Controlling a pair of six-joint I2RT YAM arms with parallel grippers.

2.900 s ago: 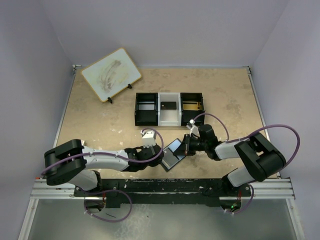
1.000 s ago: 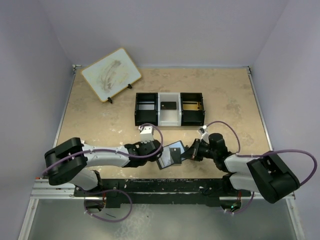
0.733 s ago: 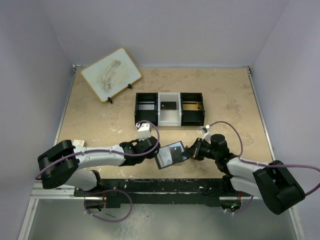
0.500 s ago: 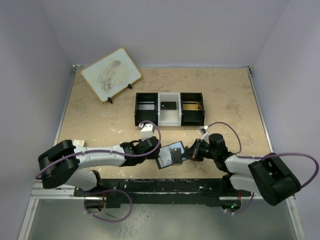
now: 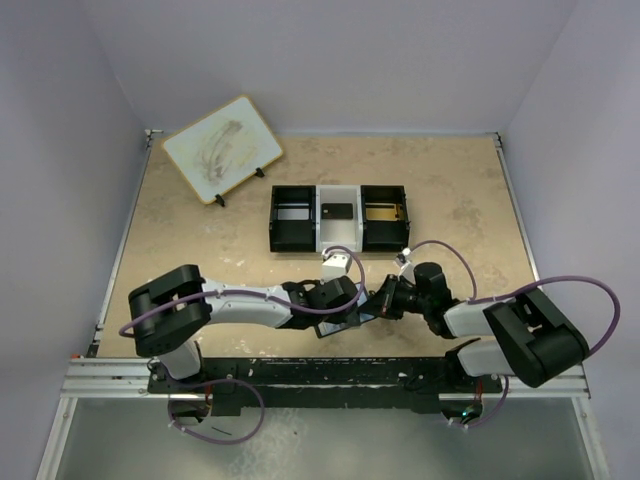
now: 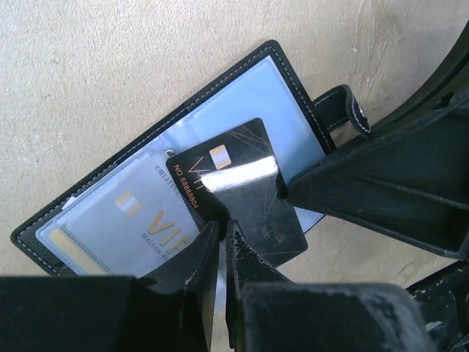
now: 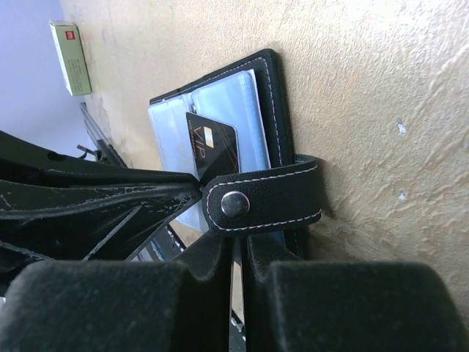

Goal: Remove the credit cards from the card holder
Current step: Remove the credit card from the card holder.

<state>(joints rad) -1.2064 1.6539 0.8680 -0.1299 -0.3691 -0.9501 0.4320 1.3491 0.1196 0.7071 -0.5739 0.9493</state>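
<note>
**Black card holder (image 6: 271, 95) open, dark card (image 6: 242, 198) pinched**

It lies flat on the surface (image 6: 110, 66) ahead of your left hand (image 6: 222, 229), which grips the dark card's edge. Your right hand (image 7: 238, 246) is closed at the strap (image 7: 267, 199); its tips hide whether it pinches anything. The pale card (image 6: 139, 220) sits pocketed.

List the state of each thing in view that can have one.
card holder: open, lying inside up.
black card: askew across the open pages, largely out of its sleeve.
pale card: tucked in its clear sleeve.
left fingers: shut on the black card's edge.
right fingers: shut on the card holder at its strap side.
tray: middle compartment holds a tray card.
whiteboard: propped tilted, smudged.
</note>
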